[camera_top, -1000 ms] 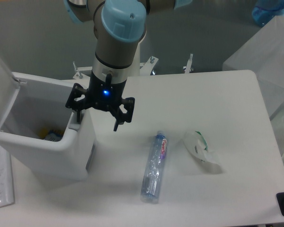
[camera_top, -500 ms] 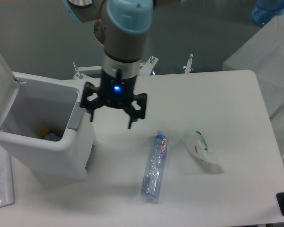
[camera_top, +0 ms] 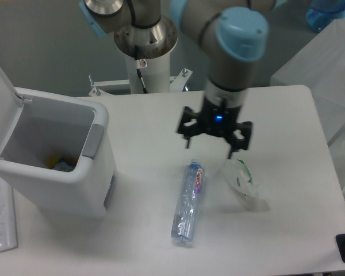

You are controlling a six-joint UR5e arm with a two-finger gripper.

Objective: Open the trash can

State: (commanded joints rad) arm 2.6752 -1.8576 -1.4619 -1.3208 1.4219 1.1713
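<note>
The gripper [camera_top: 214, 141] is motion-blurred. Far left of it, the trash can [camera_top: 57, 172] lid runs off frame, and its contents are indistinct.

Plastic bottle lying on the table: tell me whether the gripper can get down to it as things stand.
Probably yes. The gripper is open and empty, hanging just above and right of the plastic bottle, which lies alone with nothing over it. The crumpled wrapper sits apart.

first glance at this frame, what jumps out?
The trash can at the table's left edge stands with its lid swung up, something blue and yellow lying inside. The gripper hangs open over mid-table, holding nothing, just above a crushed plastic bottle and a crumpled clear wrapper to its right.
</note>
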